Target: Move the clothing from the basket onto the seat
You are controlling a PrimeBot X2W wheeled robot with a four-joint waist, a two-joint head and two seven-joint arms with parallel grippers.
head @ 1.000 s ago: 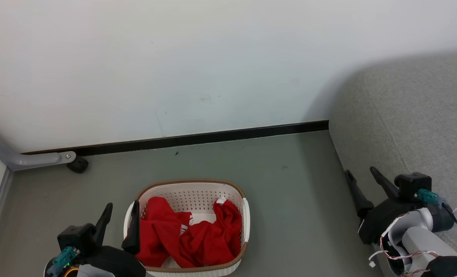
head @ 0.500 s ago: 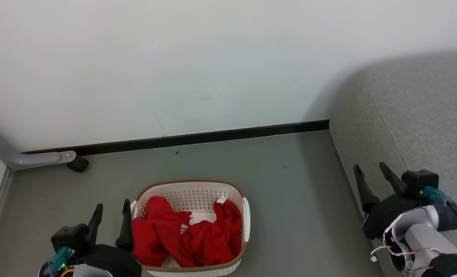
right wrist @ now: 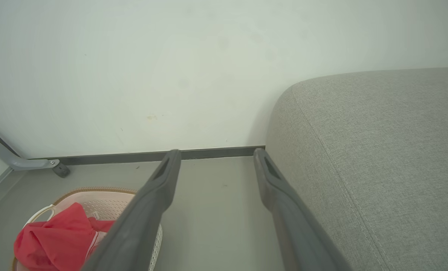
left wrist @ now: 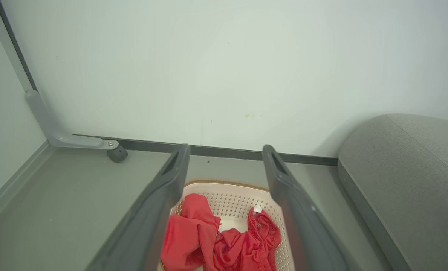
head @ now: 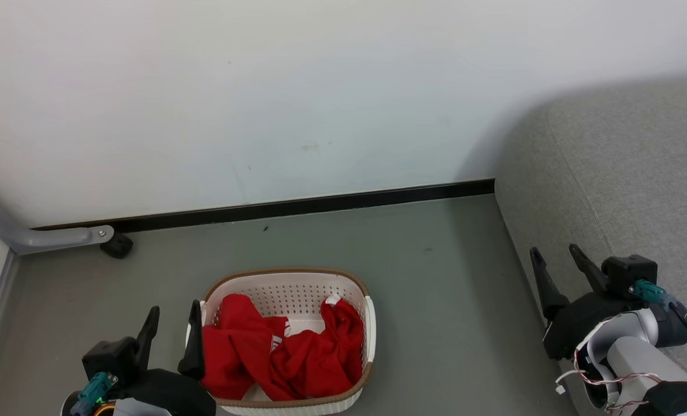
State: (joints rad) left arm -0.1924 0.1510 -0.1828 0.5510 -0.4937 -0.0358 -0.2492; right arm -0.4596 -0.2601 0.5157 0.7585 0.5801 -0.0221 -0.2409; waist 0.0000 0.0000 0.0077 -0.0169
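Bright red clothing (head: pixel 297 358) lies crumpled in the cream basket (head: pixel 288 271) on the floor, its white labels showing. My left gripper (head: pixel 175 306) stands open just left of the basket, its right finger close to the basket's left handle, nothing between its fingers. Looking along those open fingers in the left wrist view, my left gripper (left wrist: pixel 225 147) frames the clothing (left wrist: pixel 224 244) and basket (left wrist: pixel 227 194). The grey seat (head: pixel 638 173) is at the right. My right gripper (head: pixel 552 249) is open and empty beside the seat's front edge. The right wrist view shows my right gripper (right wrist: pixel 217 151), the seat (right wrist: pixel 378 150) and the clothing (right wrist: pixel 54 241).
A white wall with a black baseboard (head: pixel 320 205) closes the back. A grey metal leg with a black caster (head: pixel 117 247) stands at the far left. Bare grey floor (head: pixel 447 300) lies between basket and seat.
My left gripper has shifted slightly left, its right finger now off the basket's inside edge. My right gripper has moved a little right toward the seat.
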